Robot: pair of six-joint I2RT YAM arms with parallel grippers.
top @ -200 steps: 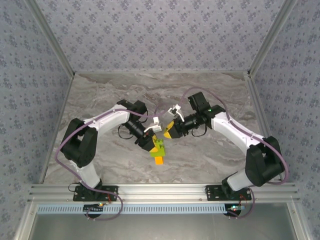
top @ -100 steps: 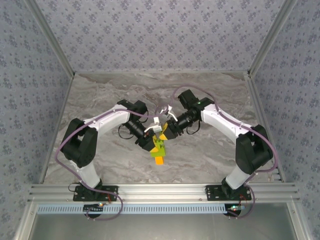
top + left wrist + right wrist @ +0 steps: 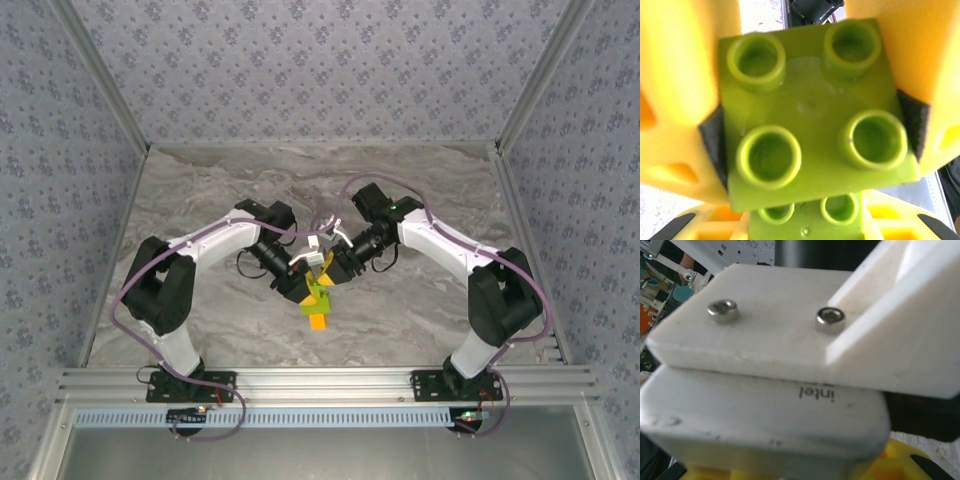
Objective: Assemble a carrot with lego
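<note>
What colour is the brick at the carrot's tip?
The tip brick is orange; top external view.

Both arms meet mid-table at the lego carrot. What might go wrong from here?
1. The right hand sits close against the left wrist's camera housing; pushing closer may knock it.
2. The left hand pinches the carrot by one green brick; a sideways push could twist it loose.
</note>
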